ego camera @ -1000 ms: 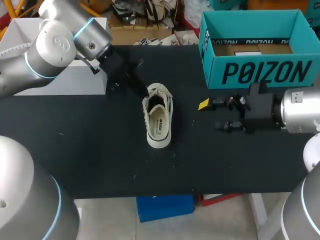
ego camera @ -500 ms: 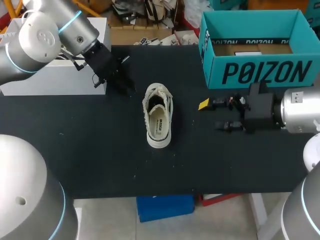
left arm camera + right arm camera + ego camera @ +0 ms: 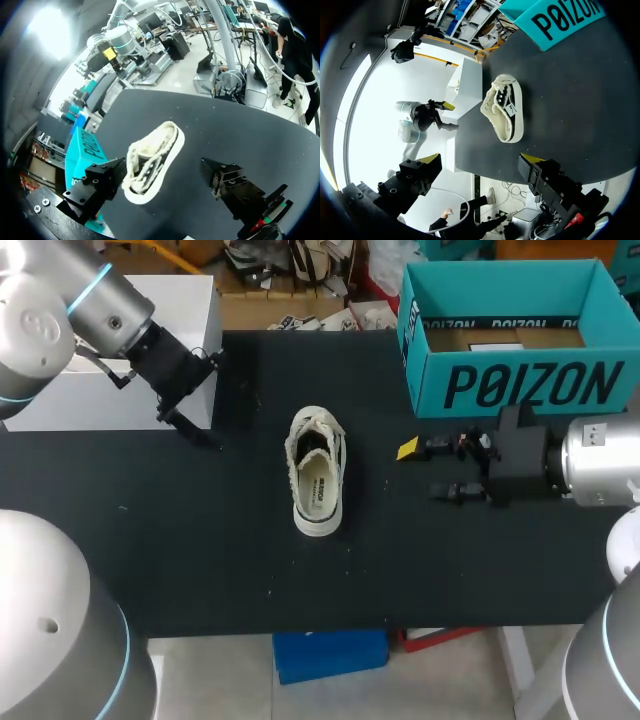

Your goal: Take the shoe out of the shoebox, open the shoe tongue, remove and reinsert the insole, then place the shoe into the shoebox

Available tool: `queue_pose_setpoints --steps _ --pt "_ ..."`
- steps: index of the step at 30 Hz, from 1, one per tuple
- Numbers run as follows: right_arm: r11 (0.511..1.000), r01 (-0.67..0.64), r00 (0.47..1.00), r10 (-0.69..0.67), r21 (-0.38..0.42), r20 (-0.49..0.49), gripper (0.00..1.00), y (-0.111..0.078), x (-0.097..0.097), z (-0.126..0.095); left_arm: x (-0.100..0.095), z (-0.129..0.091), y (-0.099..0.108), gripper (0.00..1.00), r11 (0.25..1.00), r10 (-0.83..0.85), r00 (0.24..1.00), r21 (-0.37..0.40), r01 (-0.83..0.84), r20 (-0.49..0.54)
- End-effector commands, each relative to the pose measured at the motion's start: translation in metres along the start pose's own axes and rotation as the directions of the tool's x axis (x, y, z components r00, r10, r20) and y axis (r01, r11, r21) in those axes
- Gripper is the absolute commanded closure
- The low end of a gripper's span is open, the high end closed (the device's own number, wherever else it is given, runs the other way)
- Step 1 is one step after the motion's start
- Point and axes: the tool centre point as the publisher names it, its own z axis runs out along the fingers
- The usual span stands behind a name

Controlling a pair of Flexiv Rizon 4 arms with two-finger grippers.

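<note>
One shoe (image 3: 317, 472) at centre of frame, sole down on black tabletop (image 3: 200, 540), opening facing up, outside shoebox. One teal shoebox (image 3: 520, 390) in upper right of frame, top open. Two pincers. Left pincer (image 3: 205, 398) in upper left of frame, well apart from shoe, fingers spread wide, gripping nothing; in its wrist view shoe lies ahead, in line with gap between fingers, untouched. Right pincer (image 3: 422, 470) right of centre, well apart from shoe, just below shoebox, fingers apart, empty.
</note>
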Motion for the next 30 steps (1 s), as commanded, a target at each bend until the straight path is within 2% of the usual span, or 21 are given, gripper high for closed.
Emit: queue_pose_setpoints --steps 1,3,6,8,11,16,25,30 --pt "1.0 -0.001 1.0 0.001 0.0 0.002 0.0 0.0 0.001 0.0 0.0 0.001 0.0 0.0 1.0 0.0 1.0 -0.005 0.0 -0.002" --pt "1.0 -0.001 1.0 0.001 0.0 0.002 0.0 0.0 0.001 0.0 0.0 0.001 0.0 0.0 1.0 0.0 1.0 -0.005 0.0 -0.002" --pt "1.0 -0.001 1.0 0.001 0.0 0.002 0.0 0.0 0.001 0.0 0.001 0.003 0.0 0.0 0.988 -0.151 0.985 0.048 0.147 0.087" --pt "1.0 -0.001 1.0 0.001 0.0 0.002 0.0 0.0 0.001 0.0 0.003 0.006 0.001 0.0 0.959 -0.281 0.953 0.073 0.274 0.112" --pt "1.0 -0.001 1.0 0.001 0.0 0.002 0.0 0.0 0.001 0.0 0.01 0.009 -0.003 0.0 0.919 -0.388 0.914 0.117 0.376 0.114" --pt "1.0 -0.001 1.0 0.001 0.0 0.002 0.0 0.0 0.001 0.0 0.022 -0.002 -0.007 0.0 0.837 -0.544 0.826 0.158 0.523 0.146" --pt "1.0 -0.001 1.0 0.001 0.0 0.002 0.0 0.0 0.001 0.0 0.034 -0.035 -0.013 0.0 0.729 -0.68 0.71 0.062 0.682 0.185" --pt "1.0 -0.001 1.0 0.001 0.0 0.002 0.0 0.0 0.001 0.0 0.042 -0.045 -0.011 0.0 0.682 -0.724 0.661 0.06 0.729 0.197"
